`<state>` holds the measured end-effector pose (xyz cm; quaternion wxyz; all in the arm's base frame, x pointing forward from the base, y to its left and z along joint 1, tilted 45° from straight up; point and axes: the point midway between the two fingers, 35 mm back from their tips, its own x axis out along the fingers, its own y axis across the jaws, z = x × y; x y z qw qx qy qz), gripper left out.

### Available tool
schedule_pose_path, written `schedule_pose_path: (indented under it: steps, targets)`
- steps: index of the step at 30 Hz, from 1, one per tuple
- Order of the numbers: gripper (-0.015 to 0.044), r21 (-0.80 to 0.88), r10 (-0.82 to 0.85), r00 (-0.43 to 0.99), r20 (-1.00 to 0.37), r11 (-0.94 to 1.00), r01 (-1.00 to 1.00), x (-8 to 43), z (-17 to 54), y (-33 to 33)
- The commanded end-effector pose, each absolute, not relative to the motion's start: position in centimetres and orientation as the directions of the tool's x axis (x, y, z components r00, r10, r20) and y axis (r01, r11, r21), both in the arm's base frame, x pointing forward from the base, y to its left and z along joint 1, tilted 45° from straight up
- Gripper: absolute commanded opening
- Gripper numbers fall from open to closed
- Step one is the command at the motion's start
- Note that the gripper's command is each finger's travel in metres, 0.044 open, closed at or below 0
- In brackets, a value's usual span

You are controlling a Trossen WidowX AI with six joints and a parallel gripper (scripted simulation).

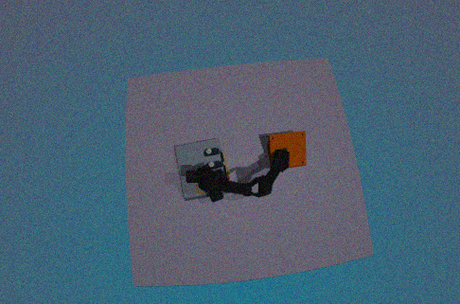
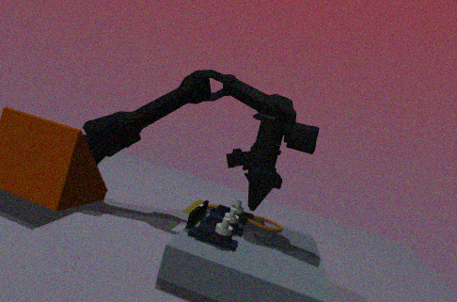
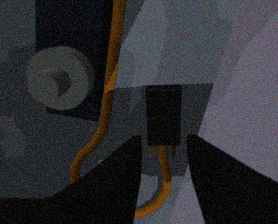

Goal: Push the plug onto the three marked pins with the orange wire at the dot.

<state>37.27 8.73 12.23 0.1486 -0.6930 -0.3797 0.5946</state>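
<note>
The plug (image 3: 164,112) is a small black block in the wrist view, lying on the grey surface with its orange lead (image 3: 162,192) (image 2: 270,224) curling away from its lower end. My gripper (image 3: 164,143) (image 2: 253,208) points down above the plug's wire end. Its fingers are partly open, one on each side of the plug's line, and hold nothing. Dark servo bodies with white round horns (image 2: 224,229) (image 3: 60,77) stand beside it. A yellow row of pins (image 2: 193,206) sticks out at the holder's edge facing the orange block. The coloured band, dot and plug holes cannot be made out.
The grey base block (image 1: 196,152) (image 2: 207,264) carries the servo parts. A large orange block (image 1: 291,148) (image 2: 38,156) stands by the arm's base. The black arm (image 1: 237,187) (image 2: 162,106) reaches across to the grey block and hides part of it in the top view.
</note>
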Motion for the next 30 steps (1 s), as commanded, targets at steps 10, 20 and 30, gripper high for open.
schedule_pose_path:
  steps: [10, 20, 30]
  targets:
    - [0.0115, -0.663, 0.706, 0.003, -0.708, -0.666, 0.342, 37.2, 11.0, 9.9]
    - [0.0003, -0.663, 0.706, 0.003, -0.708, -0.666, 0.342, 37.2, 11.0, 9.9]
    - [0.0, -0.661, 0.704, 0.003, -0.71, -0.668, 0.341, 37.3, 13.7, 7.1]
